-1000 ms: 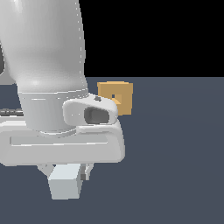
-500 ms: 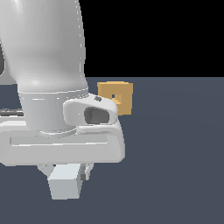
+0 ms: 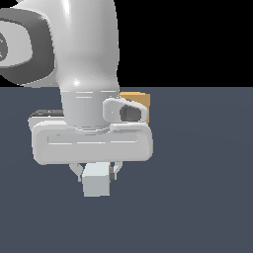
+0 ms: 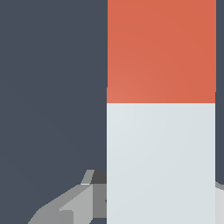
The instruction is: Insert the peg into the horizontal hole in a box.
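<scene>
My gripper (image 3: 96, 174) is shut on the peg (image 3: 96, 181), whose pale grey-white end faces the exterior view, a little above the dark floor. In the wrist view the peg (image 4: 161, 162) is pale near the fingers (image 4: 72, 205), and its orange-red end (image 4: 161, 50) points away from them. The gripper (image 4: 153, 199) holds it on both sides. The tan box (image 3: 140, 99) stands behind the arm, towards the exterior view's right. Only its upper corner shows. The hole is hidden behind the wrist.
The arm's white hand body (image 3: 91, 143) and thick links (image 3: 84, 49) fill the exterior view's left and centre and hide most of the box. Dark grey floor (image 3: 207, 188) lies all around.
The arm and the held peg have moved towards the exterior view's right and upward. The wrist now covers the box's face and the hole, which showed before.
</scene>
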Controlling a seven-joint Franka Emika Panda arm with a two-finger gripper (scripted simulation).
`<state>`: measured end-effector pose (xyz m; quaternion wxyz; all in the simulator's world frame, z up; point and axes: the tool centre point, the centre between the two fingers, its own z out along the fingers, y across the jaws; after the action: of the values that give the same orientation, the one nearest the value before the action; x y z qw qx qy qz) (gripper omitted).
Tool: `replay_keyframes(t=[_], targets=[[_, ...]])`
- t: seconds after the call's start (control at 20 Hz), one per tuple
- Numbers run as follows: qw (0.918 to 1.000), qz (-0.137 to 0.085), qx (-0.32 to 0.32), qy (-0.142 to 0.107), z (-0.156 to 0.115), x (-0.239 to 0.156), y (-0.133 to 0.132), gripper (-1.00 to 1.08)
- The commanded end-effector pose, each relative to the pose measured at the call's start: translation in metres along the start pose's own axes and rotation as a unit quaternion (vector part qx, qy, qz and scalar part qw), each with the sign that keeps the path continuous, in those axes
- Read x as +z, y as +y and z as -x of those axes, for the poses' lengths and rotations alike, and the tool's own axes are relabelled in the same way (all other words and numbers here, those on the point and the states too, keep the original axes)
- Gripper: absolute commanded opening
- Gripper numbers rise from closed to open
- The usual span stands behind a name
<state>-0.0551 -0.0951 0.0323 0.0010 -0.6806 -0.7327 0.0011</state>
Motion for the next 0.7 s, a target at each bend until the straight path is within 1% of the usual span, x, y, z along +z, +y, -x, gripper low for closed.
replay_keyframes(t=[0.0, 0.45, 0.65], targets=[[1.0, 0.002, -0.008, 0.0, -0.021, -0.007, 0.015, -1.0], [0.9992, 0.002, -0.04, 0.0, -0.116, -0.033, 0.075, -1.0], [0.9986, 0.002, -0.052, 0.0, -0.15, -0.042, 0.095, -1.0]])
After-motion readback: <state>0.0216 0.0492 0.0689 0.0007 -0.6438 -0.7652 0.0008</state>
